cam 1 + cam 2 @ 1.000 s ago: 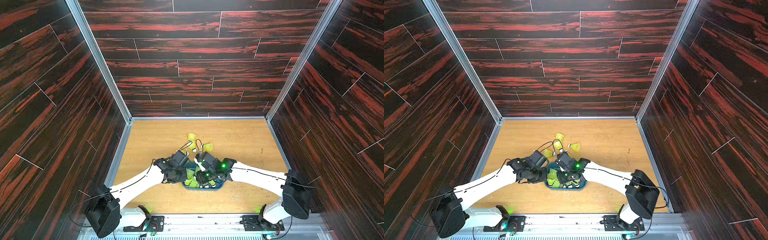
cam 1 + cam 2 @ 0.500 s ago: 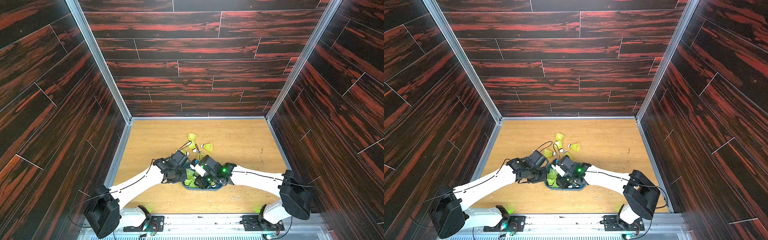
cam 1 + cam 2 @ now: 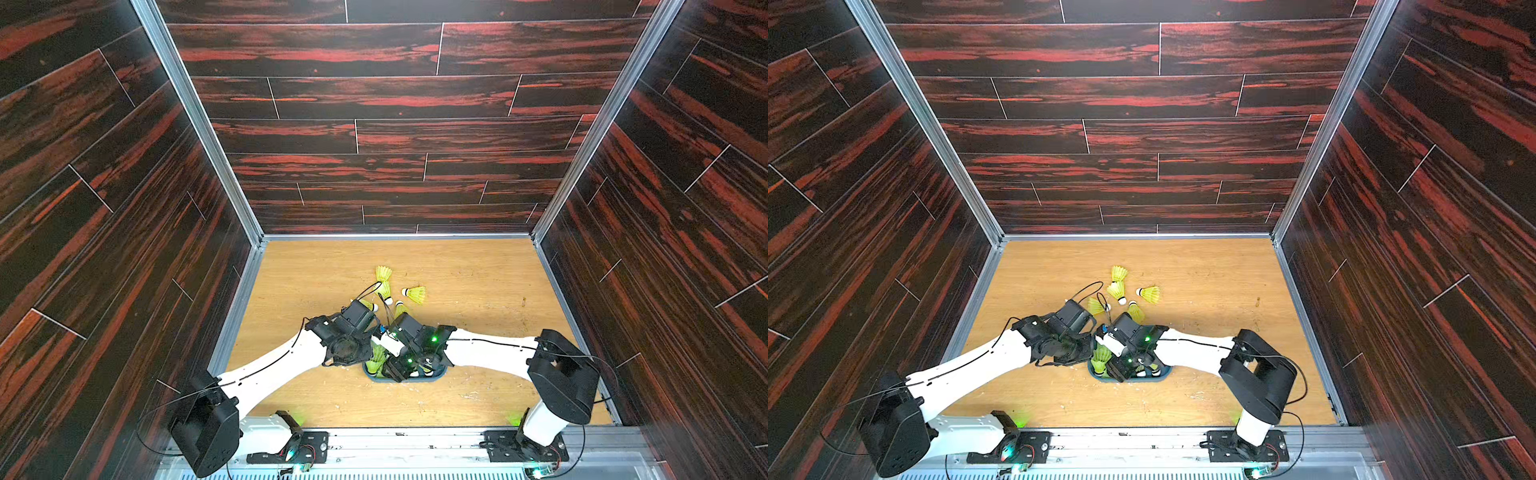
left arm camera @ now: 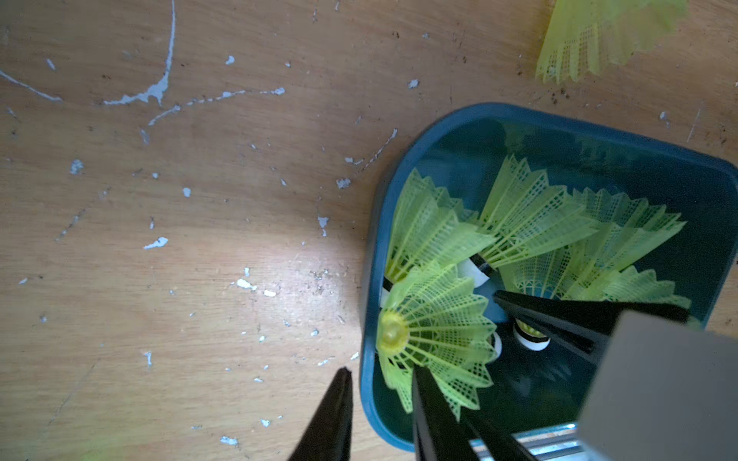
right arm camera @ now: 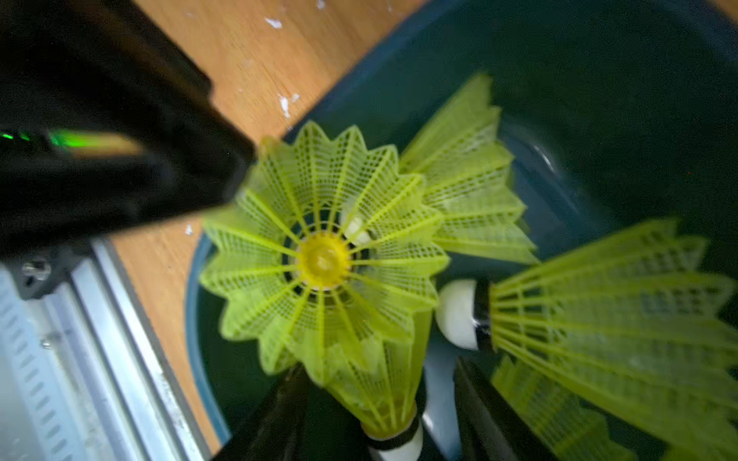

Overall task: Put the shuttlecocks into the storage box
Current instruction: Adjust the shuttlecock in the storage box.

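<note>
1. While my left claw (image 4: 379, 371) straddles the storage box (image 4: 479, 108) wall, my right claw (image 5: 377, 367) stands parted above the box, a dropped shuttlecock (image 5: 383, 403) between its fingers.
2. Next shuttlecock (image 3: 401, 309) lies on the counter (image 3: 478, 282) just beyond the box, nearer my right arm, cork pointing away.

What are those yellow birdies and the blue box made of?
The shuttlecocks: likely moulded plastic, judging by their translucent neon ribbed mesh skirts; the white tips look smooth, material unclear. The storage box: probably hard plastic, smooth and slightly glossy, with rounded corners.

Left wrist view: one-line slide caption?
Left gripper straddles the storage box rim; shuttlecocks piled inside, a stray shuttlecock on the table.
</note>
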You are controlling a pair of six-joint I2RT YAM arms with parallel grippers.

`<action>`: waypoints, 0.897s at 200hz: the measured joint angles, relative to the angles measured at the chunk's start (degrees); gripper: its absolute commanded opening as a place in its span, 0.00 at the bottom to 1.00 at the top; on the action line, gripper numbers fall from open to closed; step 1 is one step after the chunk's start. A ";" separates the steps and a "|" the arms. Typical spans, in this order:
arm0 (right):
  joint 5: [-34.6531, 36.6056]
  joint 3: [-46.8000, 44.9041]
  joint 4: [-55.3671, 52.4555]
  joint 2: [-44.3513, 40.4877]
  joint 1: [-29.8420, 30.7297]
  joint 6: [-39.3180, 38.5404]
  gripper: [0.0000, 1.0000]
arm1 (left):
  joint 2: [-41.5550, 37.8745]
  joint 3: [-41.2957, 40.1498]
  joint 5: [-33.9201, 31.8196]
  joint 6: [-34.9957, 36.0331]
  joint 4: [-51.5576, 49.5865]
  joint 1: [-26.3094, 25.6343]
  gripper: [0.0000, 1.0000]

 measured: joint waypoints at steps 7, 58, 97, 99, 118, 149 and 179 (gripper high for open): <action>-0.35 0.35 0.04 0.22 0.04 -0.07 0.61 | 0.00 0.00 -0.02 0.00 0.00 0.00 0.30; -2.36 1.03 0.46 1.01 0.24 -0.48 0.42 | 0.00 0.00 0.00 -0.02 0.20 0.00 0.30; -2.54 1.01 0.50 1.05 0.24 -0.44 0.27 | 0.00 0.00 0.00 -0.02 0.37 0.02 0.30; -2.51 1.01 0.48 1.05 0.24 -0.28 0.27 | 0.00 0.00 0.00 0.00 0.37 0.02 0.30; -2.49 0.98 0.48 1.03 0.24 0.07 0.20 | 0.00 0.00 0.00 -0.02 0.37 0.02 0.30; -2.34 0.85 0.37 0.66 0.24 0.37 0.18 | 0.00 0.00 0.04 0.00 0.39 0.02 0.29; -2.29 0.46 -0.33 -1.46 0.24 0.79 0.17 | 0.00 0.00 0.31 0.00 0.61 0.02 0.30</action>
